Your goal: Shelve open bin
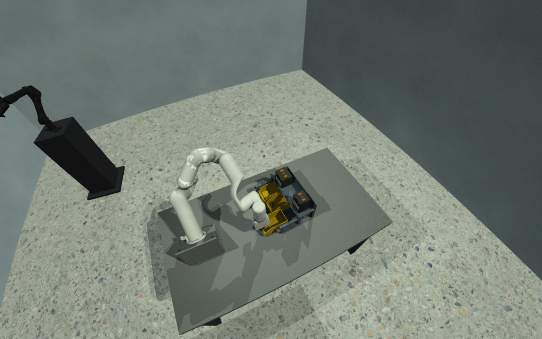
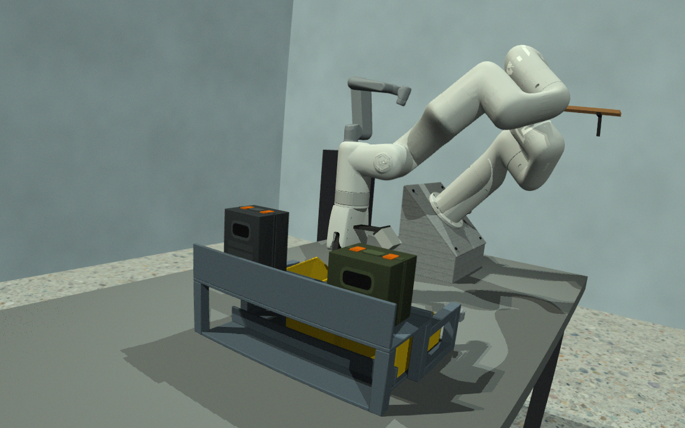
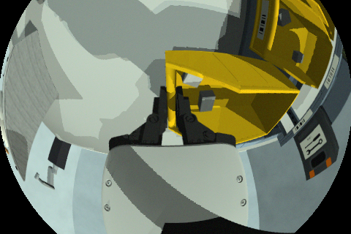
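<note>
My gripper [image 2: 336, 241] [image 3: 171, 95] is shut on the front wall of the yellow open bin [image 1: 279, 217] [image 2: 307, 268] [image 3: 241, 117]. The bin hangs in front of the free place at one end of the row, its rear end toward the shelf [image 1: 292, 194] [image 2: 291, 301]. A grey block [image 3: 206, 100] and a paler part [image 3: 191, 79] are in it. Its exact tilt and its height over the front lip cannot be told. Two other yellow bins stand in the row: the near one [image 1: 278, 203] [image 3: 311, 58] holds grey parts, and the far one [image 1: 268, 190] is beyond it.
A dark grey case [image 1: 302, 202] [image 2: 254, 242] [image 3: 323, 142] stands on the rear board, behind the free place. A green case [image 1: 283, 177] [image 2: 371, 282] stands at the board's other end. The shelf stands on a grey table [image 1: 348, 202] [image 2: 94, 319]. A grey slanted arm base [image 1: 201, 250] [image 2: 424, 244] is at one side.
</note>
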{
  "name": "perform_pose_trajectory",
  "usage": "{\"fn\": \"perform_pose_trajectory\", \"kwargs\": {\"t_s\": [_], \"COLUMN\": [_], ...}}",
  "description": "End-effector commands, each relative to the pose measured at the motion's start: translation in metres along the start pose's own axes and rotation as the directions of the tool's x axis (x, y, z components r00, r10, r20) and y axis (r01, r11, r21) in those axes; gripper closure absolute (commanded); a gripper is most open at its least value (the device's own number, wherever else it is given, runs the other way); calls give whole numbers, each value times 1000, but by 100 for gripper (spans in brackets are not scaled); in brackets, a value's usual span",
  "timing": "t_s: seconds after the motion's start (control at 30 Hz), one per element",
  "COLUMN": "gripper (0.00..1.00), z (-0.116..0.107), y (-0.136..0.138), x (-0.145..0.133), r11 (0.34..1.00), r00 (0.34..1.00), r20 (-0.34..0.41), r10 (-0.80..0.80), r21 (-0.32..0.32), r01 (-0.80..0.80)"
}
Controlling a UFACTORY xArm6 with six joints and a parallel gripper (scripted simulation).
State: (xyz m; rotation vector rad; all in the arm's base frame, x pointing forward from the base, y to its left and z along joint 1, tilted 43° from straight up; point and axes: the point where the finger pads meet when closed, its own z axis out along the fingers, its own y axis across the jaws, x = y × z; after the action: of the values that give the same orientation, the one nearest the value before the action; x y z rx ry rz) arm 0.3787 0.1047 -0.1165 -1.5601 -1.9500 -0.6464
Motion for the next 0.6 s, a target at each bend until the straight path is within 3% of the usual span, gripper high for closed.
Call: {"fn": "perform_pose_trajectory", "kwargs": {"t_s": [0.0,0.57], "gripper": [100,100], "z": [-1,-1], "y": [2,12], "x": [0,0], "r11": [1000,1000], "r00": [1000,1000], "r20": [1,1], "r10": [0,-1], "r21": [-3,-3], "r01": [0,1]}}
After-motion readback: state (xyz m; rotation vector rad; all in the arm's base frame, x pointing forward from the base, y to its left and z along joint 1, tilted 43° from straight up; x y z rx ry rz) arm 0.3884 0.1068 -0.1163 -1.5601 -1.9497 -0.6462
